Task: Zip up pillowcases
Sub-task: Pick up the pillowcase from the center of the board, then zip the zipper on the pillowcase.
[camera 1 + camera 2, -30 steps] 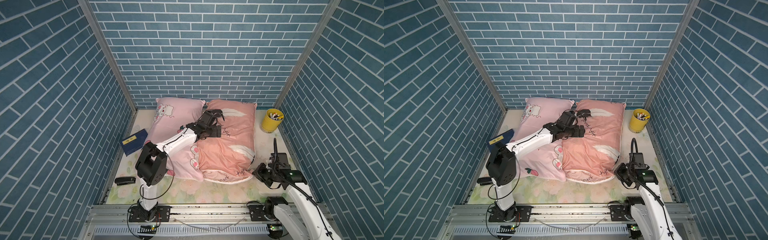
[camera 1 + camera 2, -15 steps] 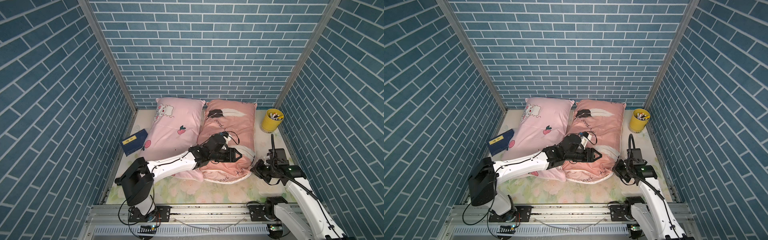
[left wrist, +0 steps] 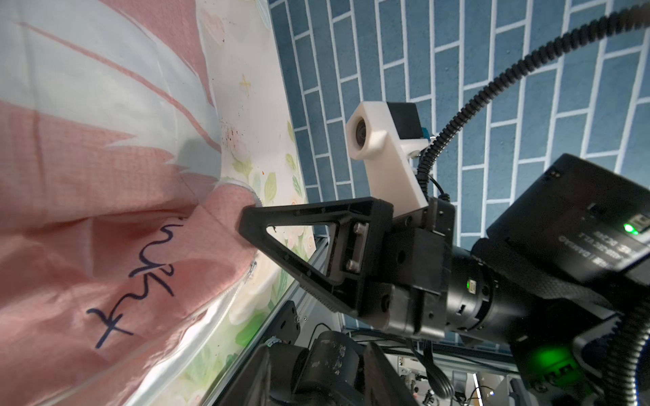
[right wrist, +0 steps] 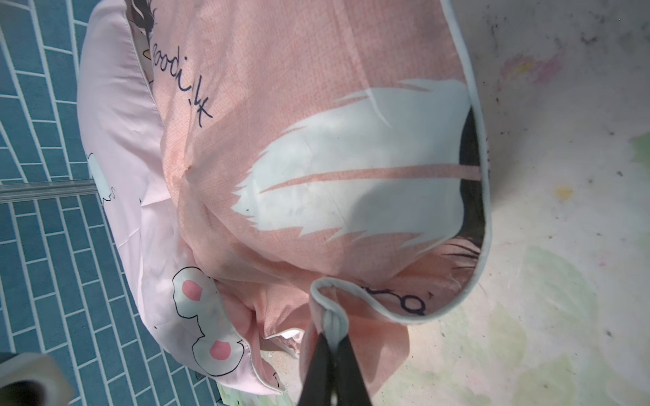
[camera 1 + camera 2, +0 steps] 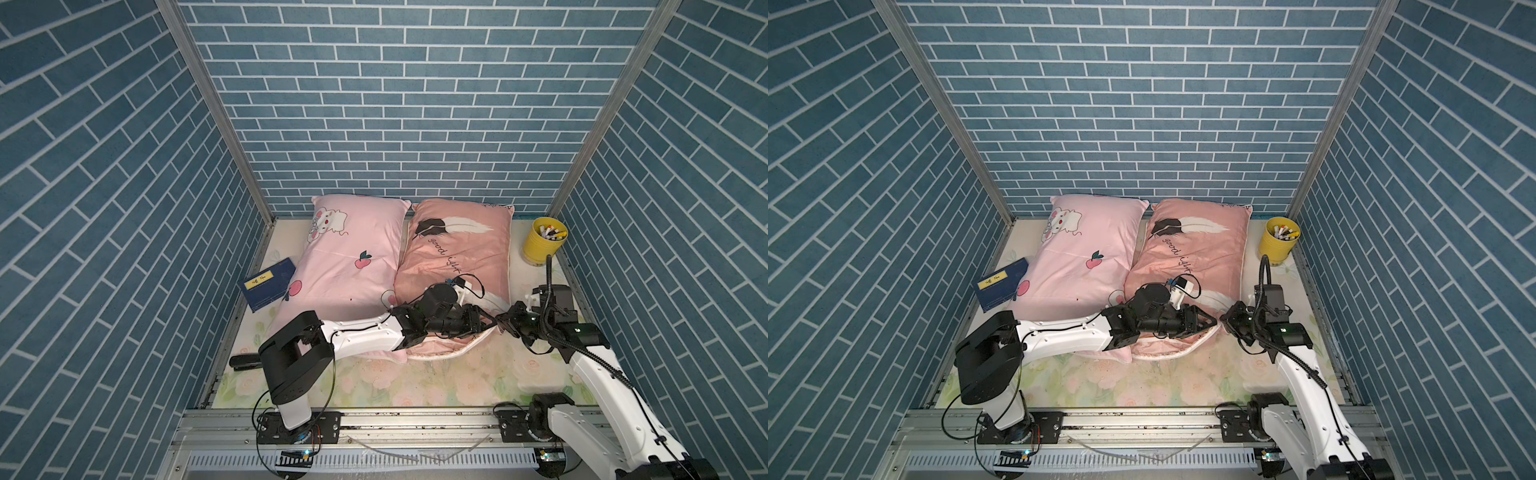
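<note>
Two pillowcases lie side by side in both top views: a light pink one (image 5: 353,266) with a bunny and peaches, and a salmon one (image 5: 453,249) with feathers and "good night" script. My right gripper (image 4: 332,334) is shut on the white piped edge at the salmon pillowcase's (image 4: 316,140) near right corner. An open seam (image 4: 281,339) gapes beside that grip. My left arm lies across the near ends of both pillows. Its gripper (image 5: 487,325) sits just left of the right gripper (image 5: 500,325). The left wrist view shows the right gripper's finger (image 3: 316,211) against the salmon fabric (image 3: 105,246). The left jaws look dark and unclear.
A yellow cup of pens (image 5: 544,241) stands at the back right. A dark blue book (image 5: 269,284) and a black stapler (image 5: 243,361) lie along the left wall. A floral cloth (image 5: 415,382) covers the table, with brick walls on three sides and a metal rail in front.
My left arm swung from the back of the pillows forward and right to the salmon pillowcase's near corner, its jaws narrowing. The right gripper stayed shut at that corner, shifting slightly.
</note>
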